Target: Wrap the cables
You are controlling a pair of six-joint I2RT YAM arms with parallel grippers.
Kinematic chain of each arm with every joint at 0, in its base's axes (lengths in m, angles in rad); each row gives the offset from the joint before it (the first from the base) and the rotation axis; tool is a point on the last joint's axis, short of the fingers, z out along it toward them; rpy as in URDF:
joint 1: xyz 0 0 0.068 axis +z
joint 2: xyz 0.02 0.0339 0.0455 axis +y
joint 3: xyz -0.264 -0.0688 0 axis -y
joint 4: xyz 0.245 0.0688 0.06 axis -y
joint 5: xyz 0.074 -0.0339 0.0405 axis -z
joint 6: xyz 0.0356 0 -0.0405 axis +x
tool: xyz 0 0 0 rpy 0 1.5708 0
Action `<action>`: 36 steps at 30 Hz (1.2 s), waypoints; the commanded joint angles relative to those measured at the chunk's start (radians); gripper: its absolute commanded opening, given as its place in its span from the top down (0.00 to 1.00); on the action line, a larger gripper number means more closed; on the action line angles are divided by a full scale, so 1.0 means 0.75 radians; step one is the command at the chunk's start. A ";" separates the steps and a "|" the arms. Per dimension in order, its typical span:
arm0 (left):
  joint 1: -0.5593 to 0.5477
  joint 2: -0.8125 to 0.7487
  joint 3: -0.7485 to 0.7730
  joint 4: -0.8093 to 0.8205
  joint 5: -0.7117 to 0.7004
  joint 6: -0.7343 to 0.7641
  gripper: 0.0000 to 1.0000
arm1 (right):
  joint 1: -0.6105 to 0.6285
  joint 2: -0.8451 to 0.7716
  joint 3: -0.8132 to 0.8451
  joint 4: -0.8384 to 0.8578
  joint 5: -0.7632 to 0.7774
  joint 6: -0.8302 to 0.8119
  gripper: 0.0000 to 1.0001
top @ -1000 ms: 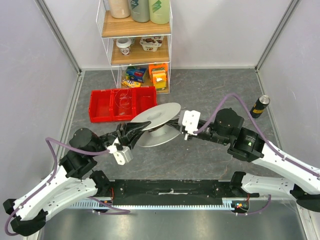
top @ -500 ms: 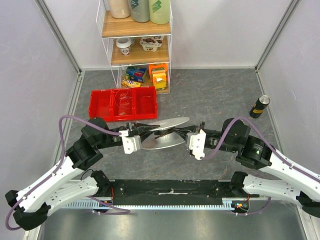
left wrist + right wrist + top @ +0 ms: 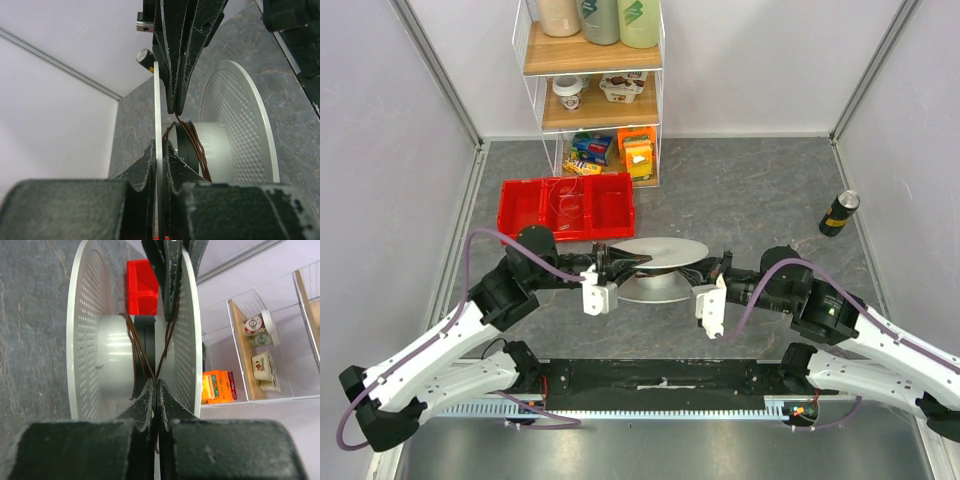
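Note:
The round white spool [image 3: 655, 264] is held level high above the table's middle. My left gripper [image 3: 620, 263] is on its left side; in the left wrist view the gripper [image 3: 160, 150] is shut on the edge of the spool's thin flange [image 3: 158, 100]. The cable [image 3: 192, 142], a thin brown wire, is wound a few turns round the hub. My right gripper [image 3: 708, 272] is on the spool's right side; in the right wrist view it [image 3: 156, 382] is shut on the cable [image 3: 136, 347], which runs from the hub between the flanges [image 3: 82, 340] into the closed fingers.
A red divided bin [image 3: 565, 208] lies behind the spool on the left. A wire shelf rack [image 3: 592, 90] with boxes and cups stands at the back. A black and yellow can [image 3: 838, 212] stands at the right. A black rail [image 3: 660, 375] runs along the near edge.
The spool has gone from tilted to level and a little nearer. My left wrist moved right and my right wrist moved nearer, each still holding on.

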 commanded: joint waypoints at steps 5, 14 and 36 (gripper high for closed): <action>-0.033 0.144 -0.016 0.133 -0.110 0.241 0.98 | -0.049 -0.042 -0.242 0.205 0.327 -0.122 1.00; -0.076 0.416 -0.237 0.775 -0.270 0.386 0.98 | -0.266 0.041 -0.696 0.974 0.432 -0.222 1.00; 0.123 1.680 -0.113 2.275 -0.207 0.665 0.98 | -0.888 1.489 -0.596 2.582 -0.057 -0.116 1.00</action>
